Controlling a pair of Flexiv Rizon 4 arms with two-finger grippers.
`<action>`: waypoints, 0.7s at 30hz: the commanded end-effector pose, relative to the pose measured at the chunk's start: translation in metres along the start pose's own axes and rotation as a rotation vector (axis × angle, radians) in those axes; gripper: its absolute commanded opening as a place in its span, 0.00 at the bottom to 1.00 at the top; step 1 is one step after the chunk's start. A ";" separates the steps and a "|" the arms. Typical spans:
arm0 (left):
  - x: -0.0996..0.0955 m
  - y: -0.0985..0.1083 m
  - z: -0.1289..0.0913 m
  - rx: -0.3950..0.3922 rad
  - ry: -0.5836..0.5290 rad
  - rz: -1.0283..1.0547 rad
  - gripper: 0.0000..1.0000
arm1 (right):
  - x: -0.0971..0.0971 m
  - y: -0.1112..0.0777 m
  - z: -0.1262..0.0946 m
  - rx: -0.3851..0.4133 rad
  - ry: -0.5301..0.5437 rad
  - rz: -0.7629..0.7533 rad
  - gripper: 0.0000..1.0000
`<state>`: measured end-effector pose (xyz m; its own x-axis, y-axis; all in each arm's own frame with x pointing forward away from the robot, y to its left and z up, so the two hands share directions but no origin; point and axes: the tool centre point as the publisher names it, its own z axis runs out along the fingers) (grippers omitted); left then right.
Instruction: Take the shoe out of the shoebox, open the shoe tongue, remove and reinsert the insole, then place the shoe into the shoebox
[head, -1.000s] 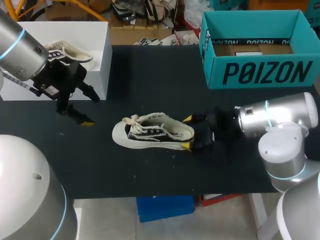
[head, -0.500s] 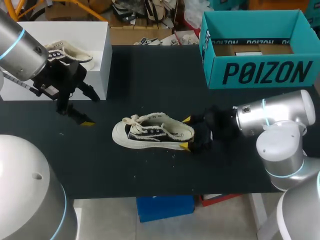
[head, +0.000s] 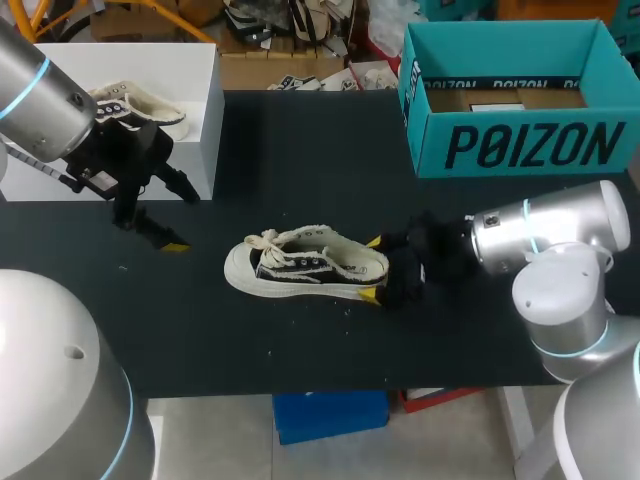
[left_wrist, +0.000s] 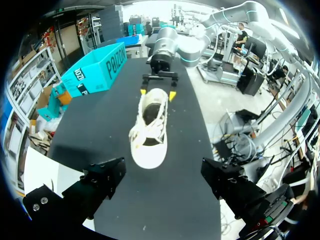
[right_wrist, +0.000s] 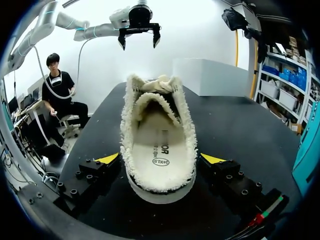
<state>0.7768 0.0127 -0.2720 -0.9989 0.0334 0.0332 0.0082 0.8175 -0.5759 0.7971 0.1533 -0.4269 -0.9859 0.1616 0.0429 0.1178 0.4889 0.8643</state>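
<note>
Against a second ago, the right arm (head: 545, 235) has edged slightly downward; nothing else has shifted. The right gripper (head: 373, 267) is spread, a yellow tip on each side of the heel, gripping nothing. The left gripper (head: 170, 215) hangs wide open and empty, well apart. The shoe lies on the table (head: 300, 150), outside the shoebox (head: 520, 145).
</note>
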 end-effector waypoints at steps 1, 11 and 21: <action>0.000 0.001 0.002 0.000 -0.003 0.002 1.00 | -0.001 -0.001 0.004 0.001 0.002 0.000 1.00; 0.000 0.001 0.002 0.000 -0.003 0.002 1.00 | 0.000 -0.002 0.006 0.017 0.013 -0.001 1.00; 0.000 0.001 0.002 0.000 -0.003 0.002 1.00 | -0.001 -0.005 0.009 0.046 0.023 0.007 1.00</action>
<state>0.7768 0.0127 -0.2720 -0.9989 0.0334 0.0332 0.0082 0.8175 -0.5759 0.7970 0.1557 -0.4357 -0.9876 0.1458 0.0575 0.1256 0.5170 0.8467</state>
